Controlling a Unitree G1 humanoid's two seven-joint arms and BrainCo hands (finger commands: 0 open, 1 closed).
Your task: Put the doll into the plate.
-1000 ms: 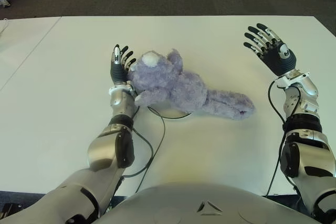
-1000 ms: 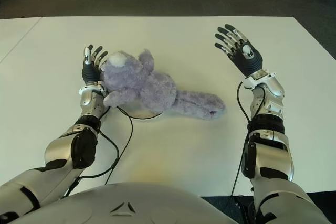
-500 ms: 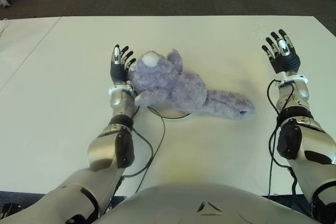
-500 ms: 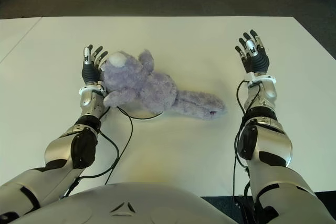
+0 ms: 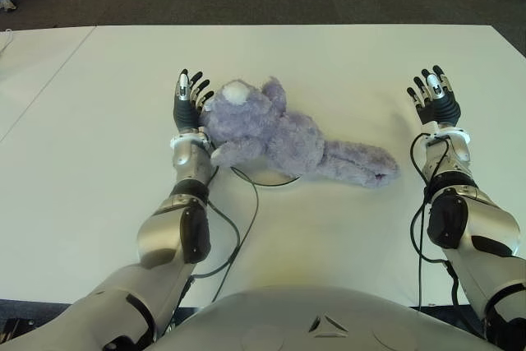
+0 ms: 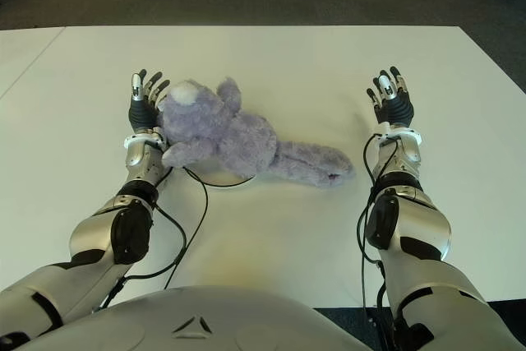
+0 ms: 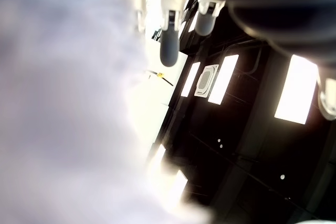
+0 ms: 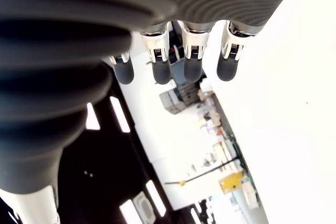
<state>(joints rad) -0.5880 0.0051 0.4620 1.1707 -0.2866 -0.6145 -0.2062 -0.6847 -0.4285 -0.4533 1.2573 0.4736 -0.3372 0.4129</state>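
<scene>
The fluffy purple plush doll (image 5: 283, 136) sprawls mid-frame over the mostly hidden plate (image 5: 275, 181), left hand (image 5: 188, 103) spread beside its head, right hand (image 5: 434, 98) spread at far right.

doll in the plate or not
In, partly. The doll lies on its side across the plate, covering most of it; its legs trail onto the table.

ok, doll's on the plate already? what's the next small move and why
Probably bring the right hand in toward the doll. The doll lies over the plate, only its rim showing, legs trailing onto the table. The left hand is open beside its head; the right hand is open, well clear.
</scene>
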